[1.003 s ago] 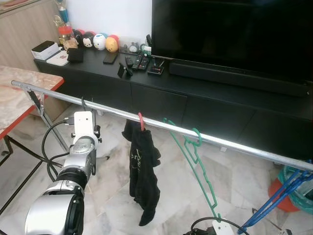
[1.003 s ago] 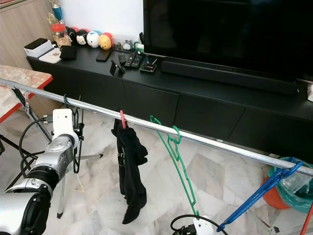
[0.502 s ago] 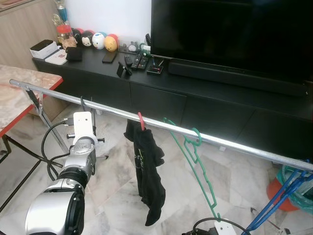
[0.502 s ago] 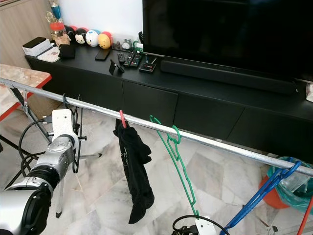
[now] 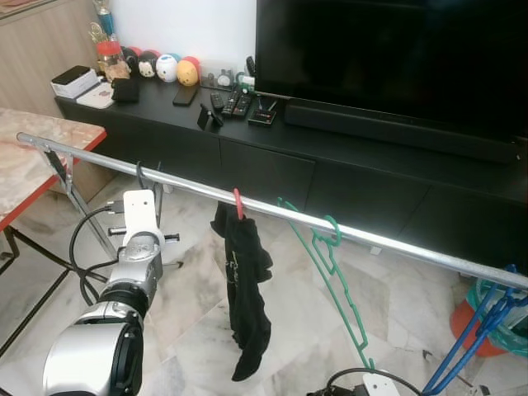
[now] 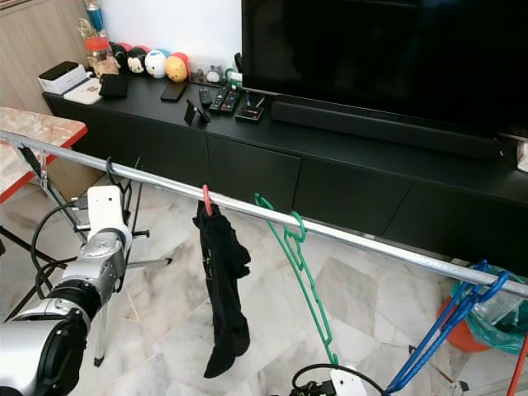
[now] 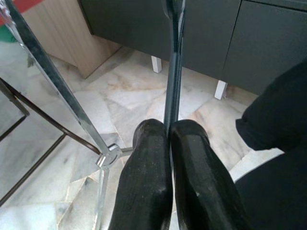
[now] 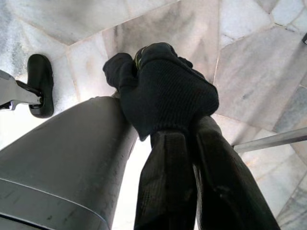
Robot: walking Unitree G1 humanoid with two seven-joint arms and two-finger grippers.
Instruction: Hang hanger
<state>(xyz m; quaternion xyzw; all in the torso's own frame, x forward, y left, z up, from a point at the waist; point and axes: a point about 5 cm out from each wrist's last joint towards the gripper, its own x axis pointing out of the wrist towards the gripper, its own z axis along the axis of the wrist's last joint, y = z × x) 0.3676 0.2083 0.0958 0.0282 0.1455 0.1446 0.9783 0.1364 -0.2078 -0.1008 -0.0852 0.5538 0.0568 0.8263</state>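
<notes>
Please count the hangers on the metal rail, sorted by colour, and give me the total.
Dark hanger, gripped by the left claw: 1
Red hanger, carrying a black garment: 1
Green hanger: 1
Blue hanger: 1 certain; its overlapping bars may hide another
Total: 4

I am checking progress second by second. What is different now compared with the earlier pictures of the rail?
The black garment on the red hanger has swung, its lower end drifting right and then back left. The blue hangers at the right end shifted a little. The left gripper stays shut on the dark hanger hooked over the rail; the green hanger did not move.
</notes>
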